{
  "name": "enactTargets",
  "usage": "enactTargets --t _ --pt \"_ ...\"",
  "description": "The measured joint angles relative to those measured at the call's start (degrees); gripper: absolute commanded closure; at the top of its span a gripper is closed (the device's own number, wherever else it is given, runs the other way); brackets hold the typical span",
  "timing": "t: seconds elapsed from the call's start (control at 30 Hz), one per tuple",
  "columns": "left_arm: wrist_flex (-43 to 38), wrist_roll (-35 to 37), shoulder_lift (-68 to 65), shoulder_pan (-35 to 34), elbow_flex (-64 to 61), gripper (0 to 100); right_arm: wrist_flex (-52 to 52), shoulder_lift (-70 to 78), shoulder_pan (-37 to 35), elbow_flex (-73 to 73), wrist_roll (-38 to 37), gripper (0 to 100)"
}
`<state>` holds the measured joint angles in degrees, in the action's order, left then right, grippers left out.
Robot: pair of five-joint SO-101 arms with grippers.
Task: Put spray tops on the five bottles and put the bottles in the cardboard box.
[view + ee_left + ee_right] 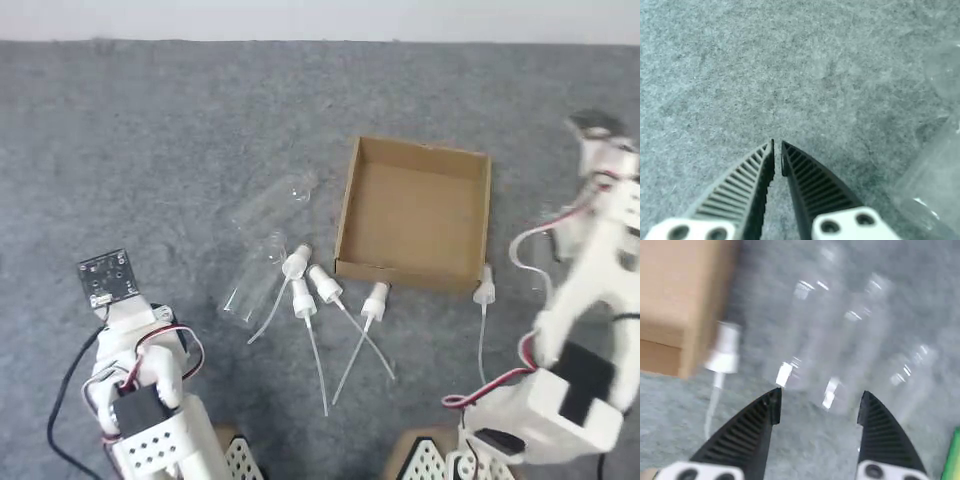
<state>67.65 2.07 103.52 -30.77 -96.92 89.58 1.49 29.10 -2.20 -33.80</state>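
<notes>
An open cardboard box (415,213) sits on the grey mat, and its corner (675,300) appears in the right wrist view. Two clear bottles (262,250) lie left of the box; several white spray tops (325,290) with long tubes lie in front of it. One more spray top (484,292) lies at the box's right front corner, seen again as a spray top (724,356) close to my right gripper. My right gripper (819,397) is open above several clear bottles (860,335). My left gripper (777,146) is shut, empty, over bare mat with a clear bottle (935,170) beside it.
The grey mat (180,150) covers the table, with open room at the back and far left. The left arm (135,400) stands at the front left, the right arm (580,330) at the right edge. A green object's edge (955,460) shows in the right wrist view.
</notes>
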Motion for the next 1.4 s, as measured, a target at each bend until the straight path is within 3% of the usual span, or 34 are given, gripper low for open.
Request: enactTargets --t 0.17,0.37,0.9,1.03,1.13,1.3,1.4 --pt "0.0 0.0 0.0 0.0 0.0 98 0.0 0.0 9.8 0.0 -2.3 79.0" --pt "0.0 0.0 0.0 0.0 0.0 98 -5.5 1.8 14.7 2.5 -4.4 79.0" --pt "0.0 0.0 0.0 0.0 0.0 98 -22.5 19.0 15.6 4.7 -4.7 79.5" --pt "-2.5 -0.1 0.0 0.0 0.0 98 -24.0 22.0 15.6 4.6 -4.7 90.2" --pt "-3.3 -6.3 0.0 0.0 0.0 98 -24.8 22.5 15.7 4.6 -5.1 99.7" --pt "-3.4 -26.0 0.0 1.5 4.5 97 -24.8 22.6 15.8 4.7 -12.0 99.1" --pt "-0.6 -28.6 0.0 3.3 10.5 91 -24.8 22.5 16.6 5.4 -15.4 99.2"
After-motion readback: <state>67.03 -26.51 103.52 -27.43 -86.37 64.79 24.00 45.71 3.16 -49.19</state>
